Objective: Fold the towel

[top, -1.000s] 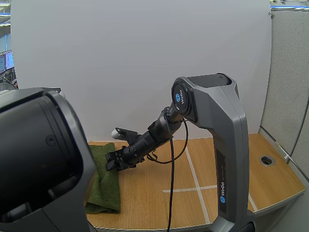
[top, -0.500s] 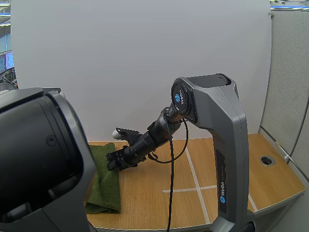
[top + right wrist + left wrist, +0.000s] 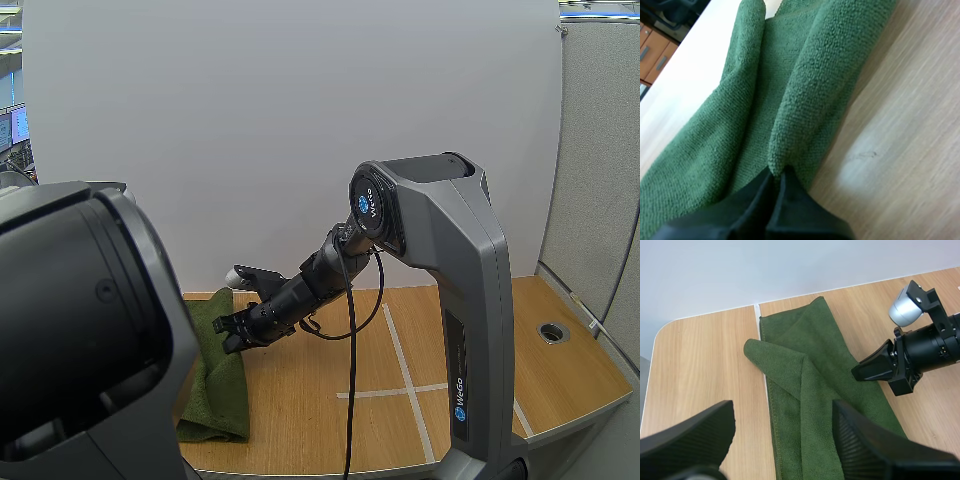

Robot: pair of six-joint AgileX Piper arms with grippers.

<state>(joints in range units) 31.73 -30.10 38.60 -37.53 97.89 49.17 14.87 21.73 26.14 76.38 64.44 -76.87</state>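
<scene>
Your towel (image 3: 222,372) lies as a long rumpled strip at the left of the counter (image 3: 300,410), one corner flopped over itself. Your right claw (image 3: 776,172) is pinching a ridge of the edge nearest that arm between its tips — likely so that side can be carried across. Your left claw (image 3: 784,412) hangs spread above the cloth, gripping nothing — seemingly placed to catch the opposite side.
</scene>
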